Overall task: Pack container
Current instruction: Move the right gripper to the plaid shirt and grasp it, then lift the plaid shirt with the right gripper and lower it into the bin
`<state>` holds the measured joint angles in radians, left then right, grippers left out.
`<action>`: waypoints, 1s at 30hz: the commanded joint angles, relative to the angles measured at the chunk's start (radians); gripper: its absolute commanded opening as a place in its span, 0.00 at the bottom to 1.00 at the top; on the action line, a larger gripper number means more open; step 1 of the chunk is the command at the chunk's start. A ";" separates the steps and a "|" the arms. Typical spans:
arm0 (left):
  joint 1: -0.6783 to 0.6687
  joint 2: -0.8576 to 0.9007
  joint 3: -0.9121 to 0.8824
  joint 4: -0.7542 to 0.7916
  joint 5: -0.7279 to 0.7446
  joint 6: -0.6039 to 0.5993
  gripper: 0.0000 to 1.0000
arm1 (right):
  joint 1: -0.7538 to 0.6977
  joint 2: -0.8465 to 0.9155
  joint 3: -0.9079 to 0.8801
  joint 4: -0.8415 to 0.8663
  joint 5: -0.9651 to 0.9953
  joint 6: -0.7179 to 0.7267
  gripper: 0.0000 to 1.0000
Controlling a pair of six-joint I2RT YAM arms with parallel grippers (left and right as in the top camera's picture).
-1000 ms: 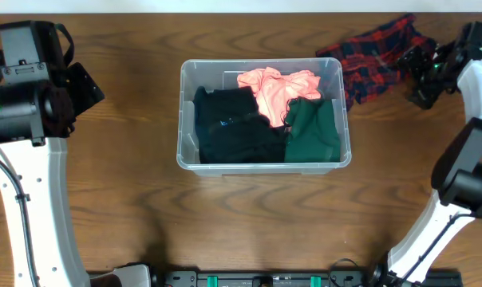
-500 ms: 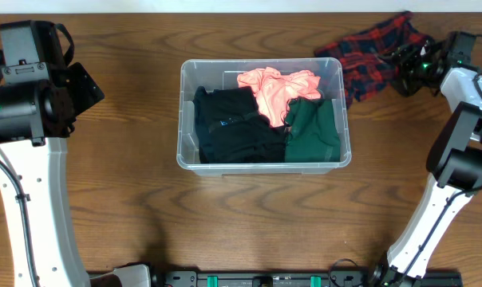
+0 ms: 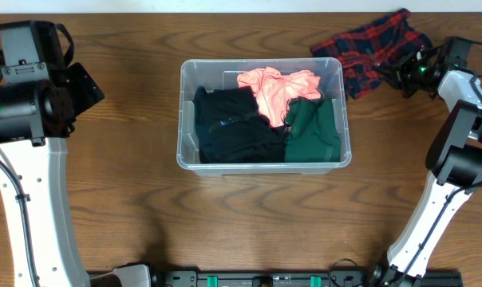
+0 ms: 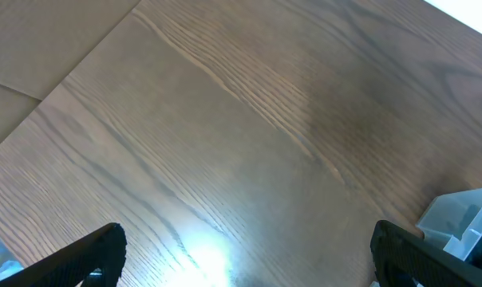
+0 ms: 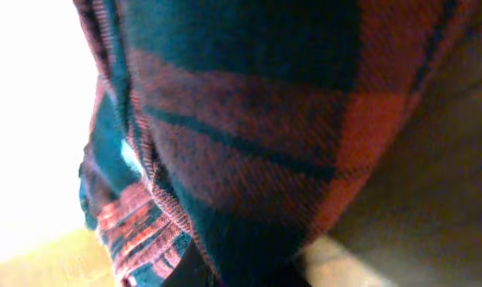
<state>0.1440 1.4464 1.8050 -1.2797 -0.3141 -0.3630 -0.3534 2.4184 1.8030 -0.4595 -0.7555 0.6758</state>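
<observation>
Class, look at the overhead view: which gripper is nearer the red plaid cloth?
Right. The right gripper is shut on the right edge of the red plaid cloth; the left gripper hangs open far across the table, left of the container.

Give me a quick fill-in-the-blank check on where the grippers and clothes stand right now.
1. The right gripper is shut on the ___ cloth.
2. That cloth lies ___ the container, on the table.
3. The left gripper stands ___, holding nothing.
4. The pink garment lies ___ the container.

Missing words: plaid; outside; open; inside.
</observation>
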 commanded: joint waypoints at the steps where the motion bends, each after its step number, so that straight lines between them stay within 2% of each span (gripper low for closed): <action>1: 0.005 -0.003 -0.004 -0.003 -0.012 -0.005 0.98 | 0.005 -0.148 -0.006 -0.007 -0.105 -0.115 0.01; 13: 0.005 -0.003 -0.004 -0.003 -0.013 -0.005 0.98 | 0.011 -0.568 -0.006 0.000 -0.381 -0.169 0.01; 23: 0.005 -0.003 -0.004 -0.003 -0.012 -0.005 0.98 | 0.077 -0.735 -0.006 -0.002 -0.687 -0.246 0.01; 26: 0.005 -0.003 -0.004 -0.003 -0.012 -0.005 0.98 | 0.128 -0.763 -0.006 -0.030 -0.624 -0.238 0.01; 30: 0.005 -0.003 -0.004 -0.003 -0.013 -0.005 0.98 | 0.232 -0.801 -0.006 -0.110 -0.389 -0.225 0.01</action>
<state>0.1440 1.4464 1.8050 -1.2789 -0.3145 -0.3630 -0.1890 1.6749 1.7847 -0.5549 -1.2648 0.4618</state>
